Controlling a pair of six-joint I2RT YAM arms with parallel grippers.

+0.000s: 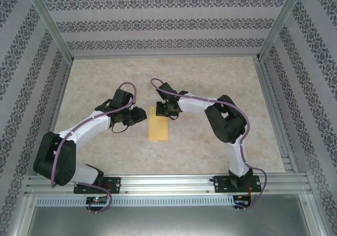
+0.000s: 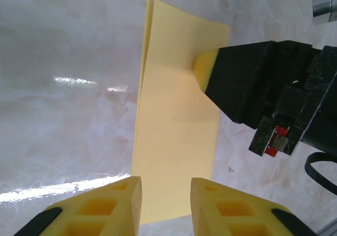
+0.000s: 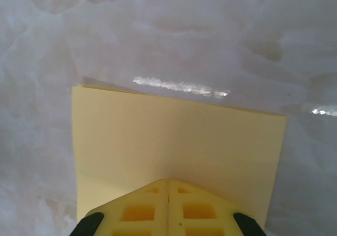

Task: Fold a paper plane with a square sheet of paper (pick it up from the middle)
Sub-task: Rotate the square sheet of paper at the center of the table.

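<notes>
At the centre left of the top view your left gripper (image 1: 139,116) sits just beside the left long edge of the sheet of paper (image 1: 158,125). In its own wrist view its yellow fingers (image 2: 121,202) stand a little apart at the bottom of the frame, with nothing pinched between them and the near end of the sheet showing through the gap. The sheet lies flat on the marble-patterned table (image 1: 210,78) at the middle of the top view. It reads as a narrow rectangle, not a square, and two layered edges show at its upper left in the left wrist view, so I judge the first fold in half to be made. To the right, your right gripper (image 1: 167,111) comes in over the far end of the sheet. Its two fingers are pressed together into one wedge at the bottom of the right wrist view, with the tip resting on the paper, apparently pinning it rather than gripping it. No nose corners or wing folds show, so most of the plane is not yet made.
</notes>
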